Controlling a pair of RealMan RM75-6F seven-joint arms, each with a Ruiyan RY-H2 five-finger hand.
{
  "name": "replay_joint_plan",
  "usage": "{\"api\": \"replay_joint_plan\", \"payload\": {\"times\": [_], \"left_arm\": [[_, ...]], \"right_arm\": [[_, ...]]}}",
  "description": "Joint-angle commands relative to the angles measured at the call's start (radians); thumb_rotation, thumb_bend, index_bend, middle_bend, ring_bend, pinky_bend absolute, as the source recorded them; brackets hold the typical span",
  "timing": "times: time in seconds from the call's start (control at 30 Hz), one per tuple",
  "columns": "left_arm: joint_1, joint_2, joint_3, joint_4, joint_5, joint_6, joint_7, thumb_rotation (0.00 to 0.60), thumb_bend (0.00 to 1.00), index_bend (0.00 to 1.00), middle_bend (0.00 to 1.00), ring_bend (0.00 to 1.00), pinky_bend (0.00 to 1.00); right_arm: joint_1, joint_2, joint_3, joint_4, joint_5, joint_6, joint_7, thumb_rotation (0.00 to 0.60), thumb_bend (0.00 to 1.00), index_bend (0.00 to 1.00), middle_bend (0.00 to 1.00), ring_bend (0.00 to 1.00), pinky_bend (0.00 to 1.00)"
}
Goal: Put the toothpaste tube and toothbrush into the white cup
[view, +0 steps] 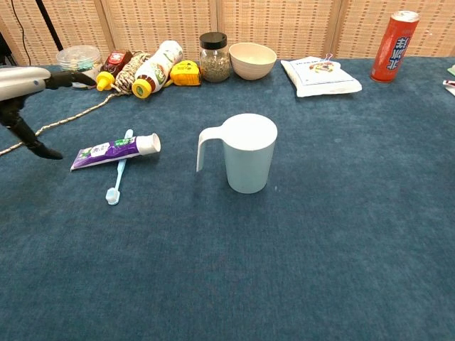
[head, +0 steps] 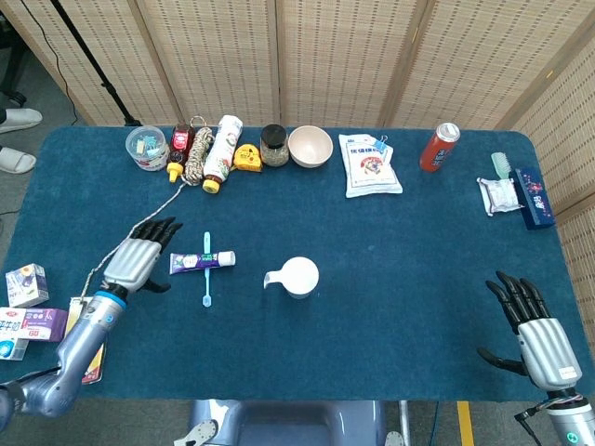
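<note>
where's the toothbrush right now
In the head view the toothbrush lies left of centre, crossing under the toothpaste tube, between the left hand and the white cup.

L hand [head: 138, 262] empty, fingers [head: 160, 229] spread, near toothpaste tube [head: 201, 262].

Table [head: 372, 307] cloth deep blue. Cup [head: 299, 276] white. Toothpaste tube [head: 200, 262] purple and white with white cap; toothbrush [head: 206, 270] light blue. Can [head: 439, 147] red (white lettering). Bowl [head: 310, 145] cream. Hands silver with black fingers: left hand [head: 138, 259], right hand [head: 535, 334].
</note>
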Motion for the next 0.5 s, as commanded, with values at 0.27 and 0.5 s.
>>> {"api": "replay_joint_plan", "payload": {"times": [0.27, 0.5], "left_arm": [[-0.13, -0.231, -0.048, 0.148, -0.169, 0.034, 0.211, 0.6, 0.14, 0.19, 0.12, 0.16, 0.31], [-0.17, -0.317, -0.054, 0.189, -0.243, 0.079, 0.304, 0.6, 0.29, 0.29, 0.19, 0.22, 0.36]], "right_arm": [[-0.003, -0.002, 0.016, 0.007, 0.004, -0.023, 0.013, 0.6, 0.07, 0.0, 0.0, 0.0, 0.0], [-0.004, -0.004, 0.027, 0.012, 0.006, -0.036, 0.026, 0.6, 0.07, 0.0, 0.0, 0.0, 0.0]]}}
